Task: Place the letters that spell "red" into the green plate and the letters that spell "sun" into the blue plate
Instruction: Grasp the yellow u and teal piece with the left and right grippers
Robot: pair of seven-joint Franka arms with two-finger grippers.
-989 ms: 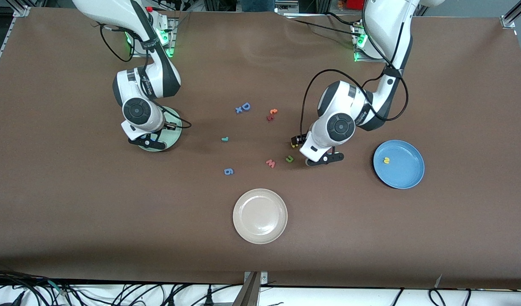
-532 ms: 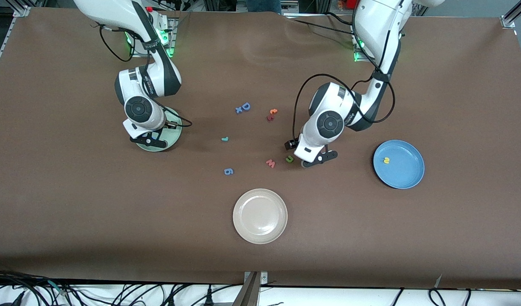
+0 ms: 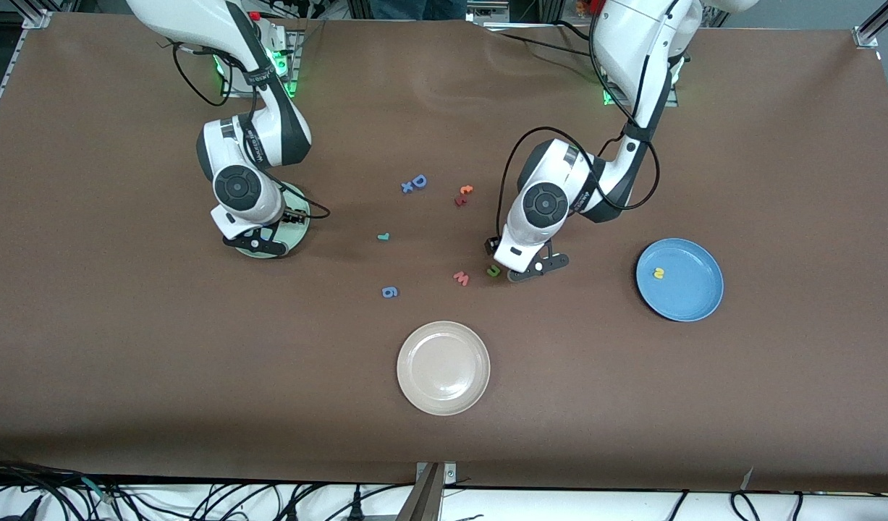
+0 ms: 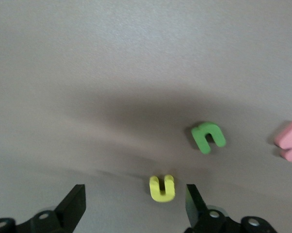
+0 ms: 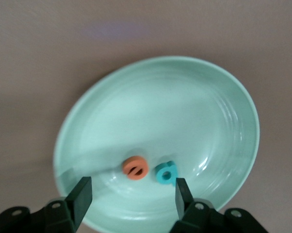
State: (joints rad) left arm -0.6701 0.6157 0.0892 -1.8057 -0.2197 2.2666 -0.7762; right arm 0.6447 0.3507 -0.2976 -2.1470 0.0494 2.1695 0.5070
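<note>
My right gripper (image 5: 131,196) hangs open low over the pale green plate (image 5: 223,97), where the orange "e" (image 5: 135,168) and the teal "d" (image 5: 166,173) lie side by side. In the front view that gripper (image 3: 255,242) covers most of the green plate (image 3: 297,224). The teal "r" (image 3: 383,236) lies on the table mid-way between the arms. My left gripper (image 4: 135,204) is open just above the table, and the yellow "u" (image 4: 162,188) lies between its fingers, close to one finger (image 4: 194,201). The green "n" (image 4: 208,137) lies beside it (image 3: 493,270). The yellow "s" (image 3: 658,273) rests in the blue plate (image 3: 693,304).
A pink "w" (image 3: 462,278) lies next to the green "n". A blue "g" (image 3: 390,291), a blue "D" (image 3: 417,181) and a red-orange pair (image 3: 463,195) are scattered mid-table. A beige-white plate (image 3: 443,367) sits nearer the front camera.
The left arm has lowered its gripper toward the table. The right gripper stays over the green plate, shifted only slightly.
</note>
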